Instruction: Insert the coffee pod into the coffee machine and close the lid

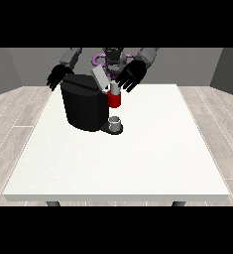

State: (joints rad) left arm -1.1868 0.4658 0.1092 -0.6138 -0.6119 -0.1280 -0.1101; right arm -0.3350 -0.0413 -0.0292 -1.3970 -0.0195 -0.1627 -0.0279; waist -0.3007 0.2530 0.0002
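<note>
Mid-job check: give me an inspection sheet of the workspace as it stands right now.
Surface: white table, mostly bare in front.
Job's things: black coffee machine at the table's far left part; its grey lid is tilted up, not closed; red holder part on its front; small grey cup on the base below. Coffee pod: cannot tell where it is.
Clutter: nothing seen.
Hands: hand at the view's left hangs behind the machine, fingers spread; hand at the view's right is above the red part, fingers spread.
Cables: nothing seen.
Surroundings: wood-look floor, grey walls.
</note>
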